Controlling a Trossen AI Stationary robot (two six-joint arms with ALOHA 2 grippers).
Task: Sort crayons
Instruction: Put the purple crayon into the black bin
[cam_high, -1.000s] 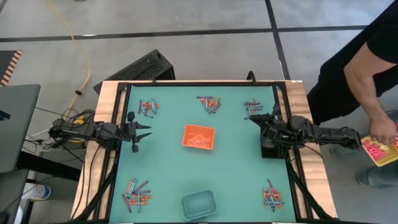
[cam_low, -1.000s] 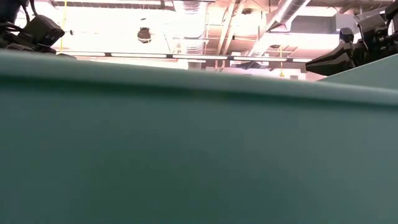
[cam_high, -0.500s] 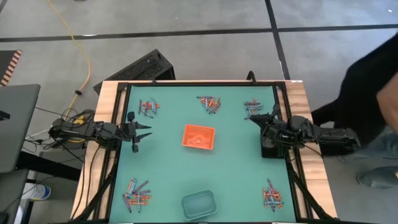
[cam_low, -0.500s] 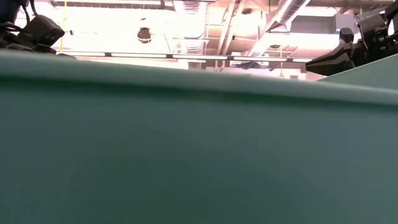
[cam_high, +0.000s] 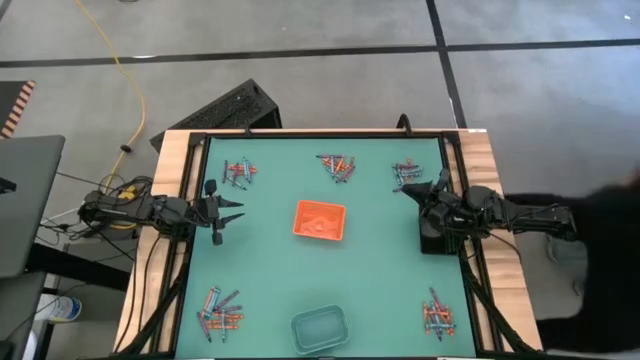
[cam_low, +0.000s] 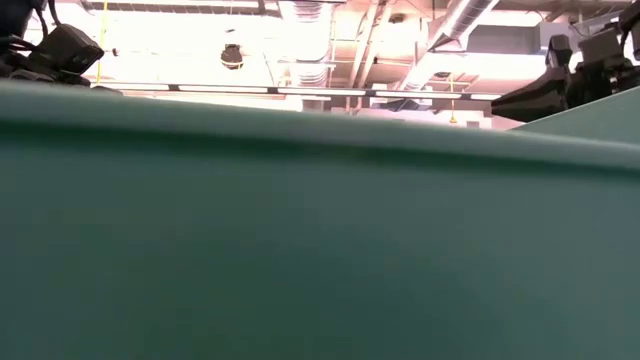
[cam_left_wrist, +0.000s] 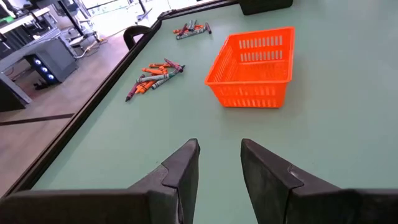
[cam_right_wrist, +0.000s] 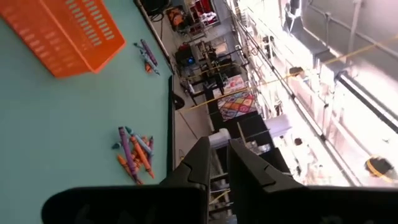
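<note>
The crayons lie on the green table in five small heaps: three along the far side (cam_high: 238, 172), (cam_high: 337, 166), (cam_high: 406, 173) and two at the near corners (cam_high: 220, 310), (cam_high: 437, 315). An orange tray (cam_high: 320, 220) stands mid-table. My left gripper (cam_high: 228, 215) hovers at the table's left edge, open, fingers (cam_left_wrist: 219, 155) pointing toward the orange tray (cam_left_wrist: 255, 68), with nothing between them. My right gripper (cam_high: 412, 190) waits at the right edge, rolled onto its side. Its fingers (cam_right_wrist: 217, 152) show only a narrow gap, also with nothing between them.
A clear tray (cam_high: 319, 327) sits at the near edge, mid-table. A black box (cam_high: 436, 242) stands under my right arm. Black rails frame the table. A person's dark shape (cam_high: 610, 215) shows beyond the right edge. A teal surface fills most of the low view.
My right gripper has rolled a little about its own axis without shifting place. The person beside the table's right edge, who held a tray of red things, has moved off toward the picture's edge. My left gripper has kept still.
</note>
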